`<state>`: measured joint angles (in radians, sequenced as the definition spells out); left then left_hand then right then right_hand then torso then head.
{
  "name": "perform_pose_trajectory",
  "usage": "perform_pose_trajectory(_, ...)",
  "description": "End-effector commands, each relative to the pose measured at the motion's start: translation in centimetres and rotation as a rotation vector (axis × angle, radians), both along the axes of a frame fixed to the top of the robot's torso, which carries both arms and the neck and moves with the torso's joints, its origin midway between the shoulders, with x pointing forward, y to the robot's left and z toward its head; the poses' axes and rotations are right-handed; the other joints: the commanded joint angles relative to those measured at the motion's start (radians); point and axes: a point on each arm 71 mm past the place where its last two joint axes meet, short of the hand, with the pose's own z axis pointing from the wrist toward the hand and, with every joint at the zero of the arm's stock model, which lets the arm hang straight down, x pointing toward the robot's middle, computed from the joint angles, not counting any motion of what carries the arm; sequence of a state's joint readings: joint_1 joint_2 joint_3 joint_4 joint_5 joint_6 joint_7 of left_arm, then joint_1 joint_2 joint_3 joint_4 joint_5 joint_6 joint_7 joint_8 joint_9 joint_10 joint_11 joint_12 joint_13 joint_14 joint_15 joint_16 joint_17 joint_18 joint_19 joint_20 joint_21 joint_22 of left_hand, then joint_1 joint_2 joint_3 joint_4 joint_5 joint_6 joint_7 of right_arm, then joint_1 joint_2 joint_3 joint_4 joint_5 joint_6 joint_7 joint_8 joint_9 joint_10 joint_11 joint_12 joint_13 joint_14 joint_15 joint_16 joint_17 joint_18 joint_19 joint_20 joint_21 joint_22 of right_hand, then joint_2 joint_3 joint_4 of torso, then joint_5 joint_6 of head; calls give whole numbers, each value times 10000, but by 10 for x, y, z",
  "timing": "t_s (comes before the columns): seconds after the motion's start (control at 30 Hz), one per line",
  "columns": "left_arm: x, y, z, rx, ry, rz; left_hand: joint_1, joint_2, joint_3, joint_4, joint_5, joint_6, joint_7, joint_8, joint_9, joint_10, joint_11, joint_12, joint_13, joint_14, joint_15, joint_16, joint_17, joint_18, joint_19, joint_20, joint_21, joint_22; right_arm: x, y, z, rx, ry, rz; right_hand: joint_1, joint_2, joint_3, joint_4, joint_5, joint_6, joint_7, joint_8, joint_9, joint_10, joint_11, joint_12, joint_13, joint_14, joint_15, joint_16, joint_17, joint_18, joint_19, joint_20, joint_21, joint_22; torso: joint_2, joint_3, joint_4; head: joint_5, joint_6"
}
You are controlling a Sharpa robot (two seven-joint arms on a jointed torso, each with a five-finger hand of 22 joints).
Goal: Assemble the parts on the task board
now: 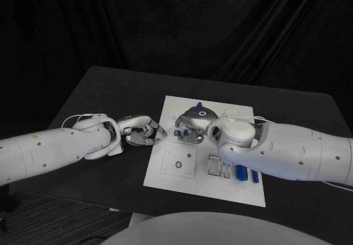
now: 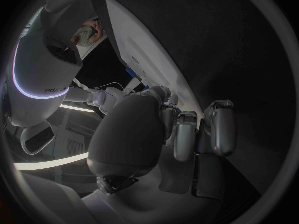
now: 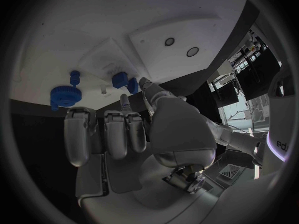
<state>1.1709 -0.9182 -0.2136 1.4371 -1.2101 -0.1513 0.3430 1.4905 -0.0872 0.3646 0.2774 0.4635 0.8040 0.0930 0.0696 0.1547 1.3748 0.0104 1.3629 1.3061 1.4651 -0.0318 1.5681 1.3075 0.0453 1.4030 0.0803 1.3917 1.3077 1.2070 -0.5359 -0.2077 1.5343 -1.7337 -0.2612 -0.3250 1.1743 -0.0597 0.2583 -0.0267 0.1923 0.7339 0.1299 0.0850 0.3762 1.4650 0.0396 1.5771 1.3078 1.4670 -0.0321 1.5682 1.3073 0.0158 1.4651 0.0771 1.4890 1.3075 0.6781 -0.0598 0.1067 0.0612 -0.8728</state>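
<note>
On the black table (image 1: 96,97) before you lies the white task board (image 1: 221,176), set lengthwise away from the robot, its near end carrying a raised square plate (image 1: 179,159) with small round holes and, beside that, two empty outlined slots with blue parts (image 1: 241,173) beside them. Your right arm (image 1: 294,150) crosses the board's right side, and your right hand (image 1: 193,121) hangs over the board's middle, fingers curled inward; from the right wrist view you see nothing plainly between them, though whether the thumb touches a piece you cannot tell. Your left arm (image 1: 51,150) reaches in to the board's left edge, where your left hand (image 1: 142,130) sits just beside the board, over the table, fingers folded in on nothing visible. Near the right hand's fingertips, the right wrist view lists a blue gear-like part (image 3: 62,94) with a knob, and a smaller blue block (image 3: 124,81), both resting on the board's white surface, apart from each other.
</note>
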Motion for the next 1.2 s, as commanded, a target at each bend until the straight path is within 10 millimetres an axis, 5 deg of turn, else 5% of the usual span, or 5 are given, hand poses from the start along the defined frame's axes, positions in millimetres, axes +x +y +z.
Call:
perform_pose_trajectory(0.03, -1, -1, 2, -164, -322, -34, -465, 52, -244, 108, -658, 100, 33, 25, -53, 46, 68, 69, 1132, 1057, 78, 27, 2633, 45, -20, 51, -11, 1960, -3, -4, 6, 598, -334, -23, -262, -110, -304, 213, -500, -109, 0, -64, -164, 1058, -79, -63, 2630, 1038, -13, 26, 2635, 69, 613, -8, -55, 2333, 0, 2, 0, 2, 2)
perform_pose_trajectory(0.33, -2, 2, 20, -539, -1344, 389, -1599, 205, -1267, 129, -2255, 625, 213, 301, -82, 313, 206, 358, 1328, 1057, 171, 27, 2633, 15, 126, 153, 81, 2002, 1, -32, 57, 2231, -1059, -5, -897, -622, -1628, 2356, -1426, 75, -22, 34, -721, 1058, -120, -63, 2630, 1038, -29, 26, 2635, 0, 751, -50, 223, 2426, 1, 3, 4, -66, 2)
perform_pose_trajectory(0.47, 3, 0, 37, -594, -1823, 665, -2053, 444, -1705, 130, -2530, 1618, 329, 1080, 202, 550, 421, 629, 1523, 1057, 333, 27, 2633, -27, 268, 274, 209, 2052, 8, -59, 87, 3017, -1078, -550, -1529, 0, -1904, 3138, -1358, 453, -14, 242, -745, 1058, -76, -63, 2630, 1038, -12, 26, 2635, 6, 737, -21, 202, 2417, -10, 6, 6, -176, 2)
perform_pose_trajectory(0.77, 19, -19, 68, 620, -959, 1220, -3958, 1218, -3270, 181, -2458, 2194, -482, 4545, 3388, 1110, -167, 1225, 1971, 1057, -153, 27, 2633, -84, 525, -46, 476, 2140, 20, -116, 109, 3339, -904, -2185, -1952, 961, -1983, 3157, -468, 1036, -17, 577, -686, 1058, 48, -63, 2630, 1038, 93, 26, 2635, 20, 705, 67, 148, 2397, -21, 45, -10, -549, 2)
perform_pose_trajectory(1.2, 26, -48, 72, 3578, 3821, 1352, -4530, 1889, -3655, 145, -1701, 2579, -609, 4608, 4366, 511, -279, 709, 1608, 1057, -218, 27, 2633, 248, -601, -210, -847, 1681, 20, -138, 110, 3165, -708, -2846, -1803, 1277, -1952, 3135, 269, 1095, -25, 630, -664, 1058, 33, -63, 2630, 1038, 92, 26, 2635, 58, 633, 89, 18, 2350, -209, 257, -178, -1082, 2)
